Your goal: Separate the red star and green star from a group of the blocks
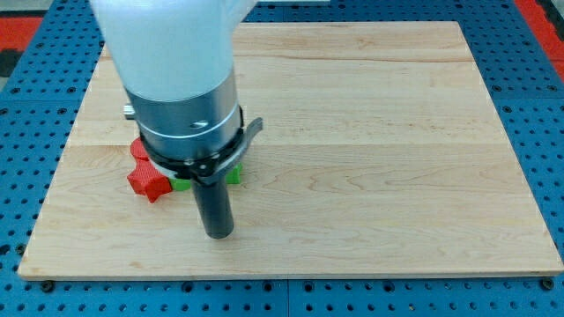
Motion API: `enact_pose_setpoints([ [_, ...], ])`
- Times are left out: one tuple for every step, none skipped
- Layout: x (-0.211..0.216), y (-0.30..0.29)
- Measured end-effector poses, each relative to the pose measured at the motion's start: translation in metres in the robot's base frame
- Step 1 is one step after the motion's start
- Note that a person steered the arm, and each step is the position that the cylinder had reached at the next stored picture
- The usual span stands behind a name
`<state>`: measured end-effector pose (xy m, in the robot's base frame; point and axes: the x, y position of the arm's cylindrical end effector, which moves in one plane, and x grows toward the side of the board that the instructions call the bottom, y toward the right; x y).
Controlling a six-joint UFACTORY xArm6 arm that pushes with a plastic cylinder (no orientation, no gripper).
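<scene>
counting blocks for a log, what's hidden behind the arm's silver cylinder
The red star sticks out at the view's left, with another red piece above it. Green bits show beside my tip. Whatever else sits behind the cylinder is covered, so I cannot count it.

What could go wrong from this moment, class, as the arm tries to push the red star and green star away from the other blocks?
1. The arm's body hides most of the group: only the red star, a red block above it and green pieces show, so blocks could be struck unseen.
2. My tip sits below and right of the stars; pushing from here may drive them into the group.
3. The red star lies near the board's left edge.
</scene>
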<state>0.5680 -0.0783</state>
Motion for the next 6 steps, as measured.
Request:
enact_pose_setpoints([
  [0.013,-0.018],
  [0.036,-0.042],
  [0.027,-0.097],
  [-0.008,-0.131],
  [-0.047,-0.129],
  [-0.085,-0.049],
])
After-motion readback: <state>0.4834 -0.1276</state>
